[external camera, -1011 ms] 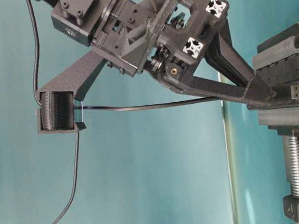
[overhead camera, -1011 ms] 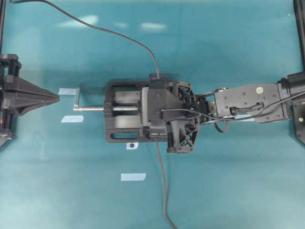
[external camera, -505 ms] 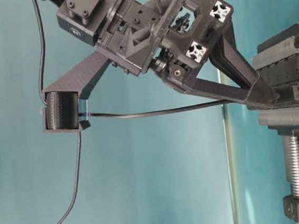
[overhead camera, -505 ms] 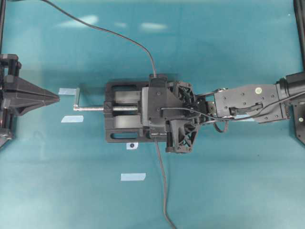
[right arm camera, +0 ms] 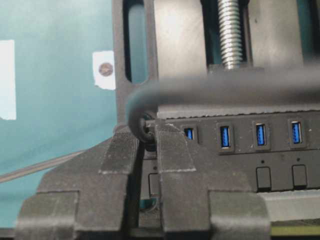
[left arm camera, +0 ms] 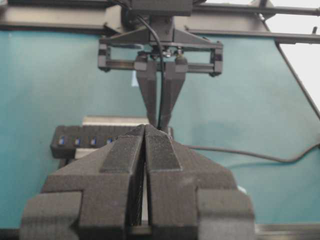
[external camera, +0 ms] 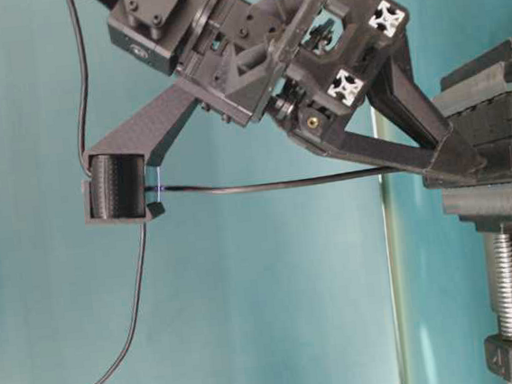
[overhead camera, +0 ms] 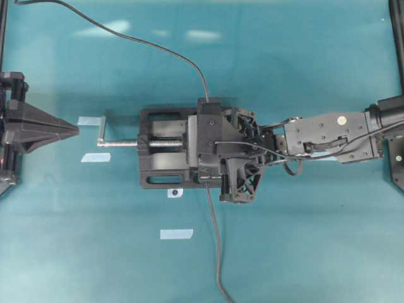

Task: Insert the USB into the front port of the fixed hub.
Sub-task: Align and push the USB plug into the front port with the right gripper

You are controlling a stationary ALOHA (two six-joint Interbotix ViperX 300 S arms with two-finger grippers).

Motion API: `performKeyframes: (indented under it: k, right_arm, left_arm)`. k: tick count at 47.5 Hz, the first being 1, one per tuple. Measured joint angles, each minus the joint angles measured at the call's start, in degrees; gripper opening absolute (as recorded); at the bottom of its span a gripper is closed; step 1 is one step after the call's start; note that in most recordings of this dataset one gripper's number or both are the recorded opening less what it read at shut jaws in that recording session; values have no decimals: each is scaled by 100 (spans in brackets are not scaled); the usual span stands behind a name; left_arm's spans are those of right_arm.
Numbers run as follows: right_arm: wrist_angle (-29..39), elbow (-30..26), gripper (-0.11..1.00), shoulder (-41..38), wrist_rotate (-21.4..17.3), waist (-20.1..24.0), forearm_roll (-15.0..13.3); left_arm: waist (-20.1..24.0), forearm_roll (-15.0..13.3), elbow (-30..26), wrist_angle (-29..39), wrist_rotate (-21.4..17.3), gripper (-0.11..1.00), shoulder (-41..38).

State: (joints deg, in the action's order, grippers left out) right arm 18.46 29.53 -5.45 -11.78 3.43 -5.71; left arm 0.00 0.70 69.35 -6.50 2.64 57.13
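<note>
My right gripper (right arm camera: 147, 136) is shut on the USB (right arm camera: 148, 137), a small black plug whose thin grey cable (external camera: 264, 186) loops away behind the fingers. The fingertips press down at the near end of the fixed hub (right arm camera: 280, 150), just left of its row of blue ports. From table level the right gripper (external camera: 468, 168) touches the hub (external camera: 509, 131) and hides the plug. The left gripper (overhead camera: 76, 129) is shut and empty at the far left, pointing toward the hub (left arm camera: 80, 144).
A black vise (overhead camera: 163, 180) with a silver screw handle (overhead camera: 103, 134) clamps the hub at the table's middle. A second cable (overhead camera: 139, 43) runs from the hub's near end to the bottom. Pale tape strips (overhead camera: 176, 234) lie on the teal table.
At table level the right gripper has moved closer to the hub with the USB. Its tip now covers the hub's end port, which showed a second ago. The left arm has not moved.
</note>
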Motion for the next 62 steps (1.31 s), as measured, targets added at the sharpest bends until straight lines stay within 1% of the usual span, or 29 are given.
performKeyframes:
  k: [10,48,55,59,62]
  right_arm:
    - [-35,9,6,-26,-105,9,0]
    - [-62,9,6,-35,-158,9,9]
    - [-62,9,11,-35,-158,9,9]
    - [-53,0,18,-44,-158,18,9]
    - [-35,-9,26,-70,-158,18,9]
  left_arm:
    - [0,0,0,-9,0,0,0]
    - [0,0,0,0,0,0,0]
    - [-9,0,0,0,0,0,0]
    - [0,0,0,0,0,0,0]
    - [0,0,0,-9,0,0,0]
